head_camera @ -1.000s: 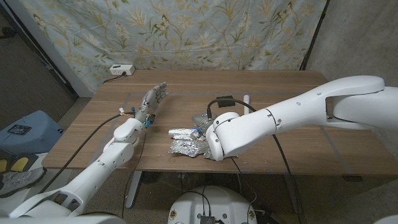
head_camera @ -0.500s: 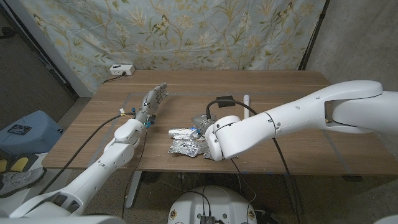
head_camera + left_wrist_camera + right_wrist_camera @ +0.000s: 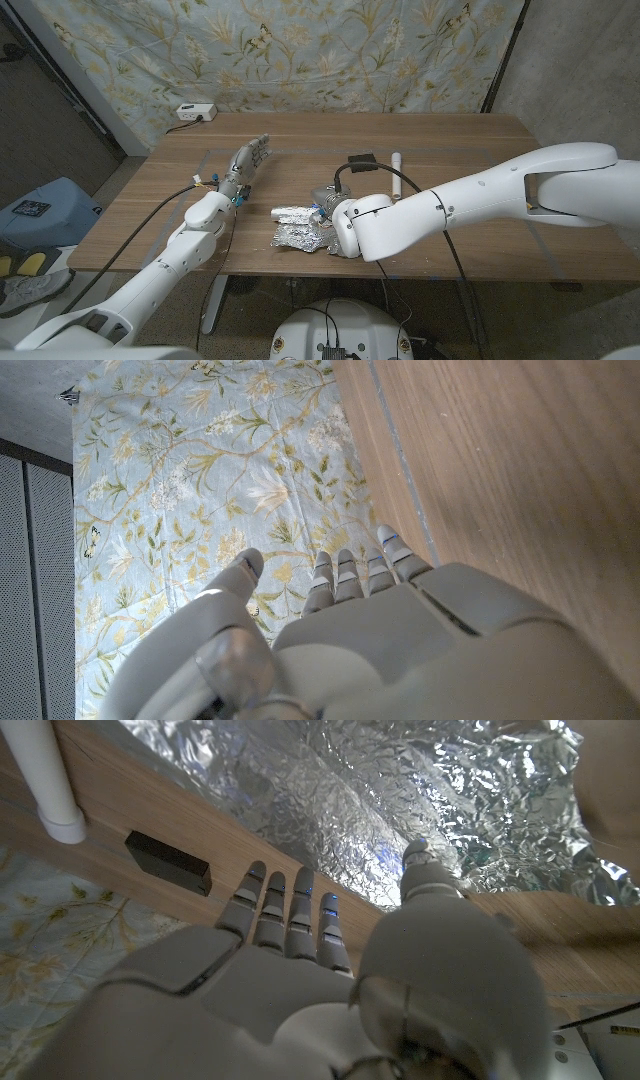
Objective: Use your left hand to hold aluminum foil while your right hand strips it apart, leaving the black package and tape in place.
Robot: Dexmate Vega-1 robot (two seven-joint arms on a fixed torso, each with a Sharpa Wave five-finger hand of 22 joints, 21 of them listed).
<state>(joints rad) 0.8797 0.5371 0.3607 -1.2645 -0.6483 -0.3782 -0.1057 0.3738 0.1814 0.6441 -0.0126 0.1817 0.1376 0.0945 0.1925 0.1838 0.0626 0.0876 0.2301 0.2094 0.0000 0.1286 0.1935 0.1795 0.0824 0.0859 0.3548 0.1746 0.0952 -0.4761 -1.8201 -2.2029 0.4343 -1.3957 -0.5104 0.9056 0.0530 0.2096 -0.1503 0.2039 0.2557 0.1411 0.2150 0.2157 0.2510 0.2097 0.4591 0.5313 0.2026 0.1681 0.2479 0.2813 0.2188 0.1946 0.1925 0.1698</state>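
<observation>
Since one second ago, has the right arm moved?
Yes. In the head view the right arm has dipped slightly lower, uncovering more of the white tube.

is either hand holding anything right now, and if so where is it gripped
Nothing is held. The left hand is open over bare table, away from the aluminum foil. The right hand reaches open toward the foil without gripping it.

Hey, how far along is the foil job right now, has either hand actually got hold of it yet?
Nothing looks done: the crumpled foil lies in one heap on the table. In hand: the right hand hovers open just over the foil, not gripping it. The left hand is open, well away from the foil. Left: hold, then strip. The black package and white tube sit untouched.
</observation>
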